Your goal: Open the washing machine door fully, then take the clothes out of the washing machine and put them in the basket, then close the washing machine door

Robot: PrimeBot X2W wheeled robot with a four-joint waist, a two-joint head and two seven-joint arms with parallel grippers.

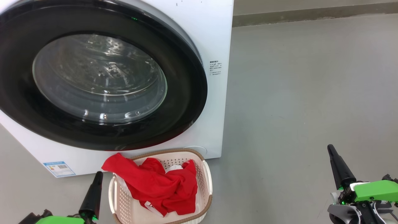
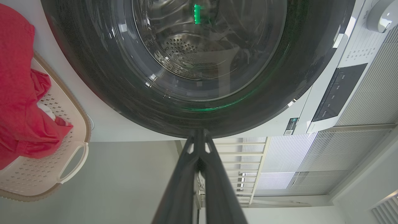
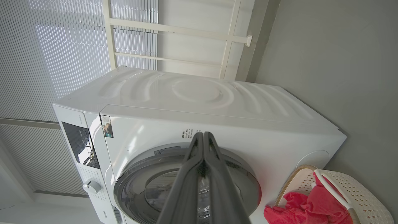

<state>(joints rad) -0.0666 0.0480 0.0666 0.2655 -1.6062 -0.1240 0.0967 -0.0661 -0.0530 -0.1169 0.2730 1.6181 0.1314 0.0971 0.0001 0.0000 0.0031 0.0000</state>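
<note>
The washing machine door [image 1: 99, 77], black-rimmed with a glass bowl, lies flush against the white washing machine [image 1: 214, 37]; through the glass a bare steel drum [image 2: 186, 53] shows. The red clothes [image 1: 161, 186] with a white piece fill the cream basket [image 1: 207, 177] on the floor before the machine, one red edge hanging over its rim. My left gripper [image 1: 99, 175] is shut and empty, just left of the basket. My right gripper [image 1: 330, 148] is shut and empty, far to the right over the floor. The door [image 3: 248, 186], clothes [image 3: 307, 208] and basket [image 3: 357, 193] also appear in the right wrist view.
Grey floor [image 1: 311, 93] spreads right of the machine to a wall skirting [image 1: 311, 14]. A control panel and knob [image 2: 384, 14] sit on the machine's front. Slatted blinds [image 3: 46, 56] hang behind the machine.
</note>
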